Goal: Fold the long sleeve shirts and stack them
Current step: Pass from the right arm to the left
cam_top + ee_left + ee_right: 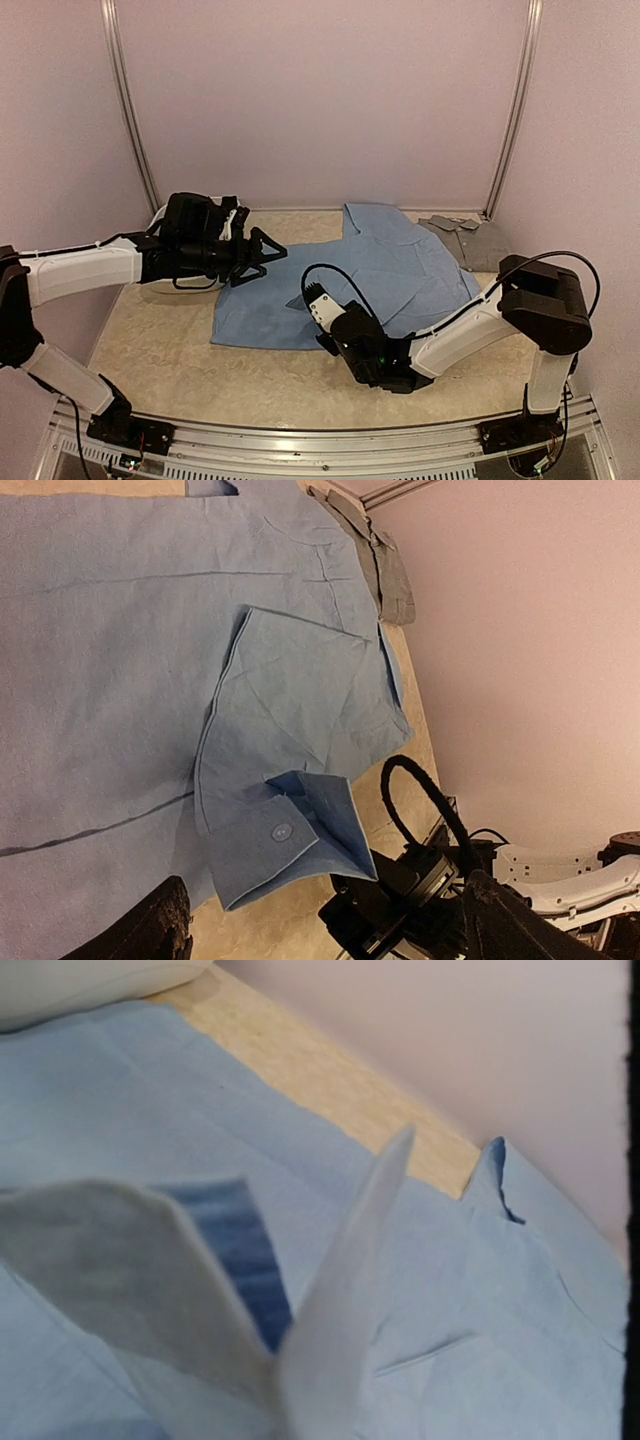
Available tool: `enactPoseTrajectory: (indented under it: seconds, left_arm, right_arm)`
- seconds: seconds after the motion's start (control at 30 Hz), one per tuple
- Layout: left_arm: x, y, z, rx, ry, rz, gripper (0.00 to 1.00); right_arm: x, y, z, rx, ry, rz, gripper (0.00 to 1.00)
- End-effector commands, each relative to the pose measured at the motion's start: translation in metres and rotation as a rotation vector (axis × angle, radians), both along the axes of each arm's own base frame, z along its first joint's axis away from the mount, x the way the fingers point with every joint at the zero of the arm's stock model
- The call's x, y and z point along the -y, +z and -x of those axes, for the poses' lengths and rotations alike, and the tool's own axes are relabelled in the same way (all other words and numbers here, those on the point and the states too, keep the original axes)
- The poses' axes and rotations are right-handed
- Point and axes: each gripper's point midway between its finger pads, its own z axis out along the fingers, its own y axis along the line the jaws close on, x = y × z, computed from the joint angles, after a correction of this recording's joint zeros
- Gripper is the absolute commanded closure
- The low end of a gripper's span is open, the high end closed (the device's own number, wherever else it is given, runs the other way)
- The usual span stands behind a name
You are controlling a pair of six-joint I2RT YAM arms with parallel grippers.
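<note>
Seen from my remote desk: the light blue shirt (400, 260) reads as matt woven cloth, softly creased; the grey shirt (475, 240) is similar cloth. The table (150, 340) looks matt, speckled beige; the near rail (330, 440) is dull-sheened metal.

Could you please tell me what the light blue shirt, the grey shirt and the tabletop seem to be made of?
The light blue shirt looks like matte woven cloth, probably cotton or linen: soft creases, stitched seams and a buttoned cuff show. The grey shirt seems a similar matte woven cloth, lying in limp folds. The tabletop is unclear: beige, mottled and dull, perhaps stone-look laminate or a mat.
</note>
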Motion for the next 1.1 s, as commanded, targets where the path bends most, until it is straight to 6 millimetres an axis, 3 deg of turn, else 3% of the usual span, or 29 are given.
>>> enactPoseTrajectory:
  seconds: [0.0,0.3,0.53,1.07]
  left_arm:
    - [0.01,0.0,0.015,-0.122,0.015,0.135,0.11]
    - [0.012,-0.01,0.044,-0.264,0.056,0.29,0.11]
    - [0.027,-0.025,0.062,-0.397,0.027,0.411,0.11]
    - [0.045,-0.046,0.05,-0.5,0.003,0.523,0.14]
  right_arm:
    - [-0.001,-0.01,0.003,-0.003,-0.027,-0.004,1.0]
    - [-0.007,-0.012,0.005,0.011,-0.023,0.001,1.0]
    - [-0.007,-0.012,0.009,0.032,-0.013,0.005,1.0]
    - [-0.008,-0.008,0.02,0.074,0.026,0.013,1.0]
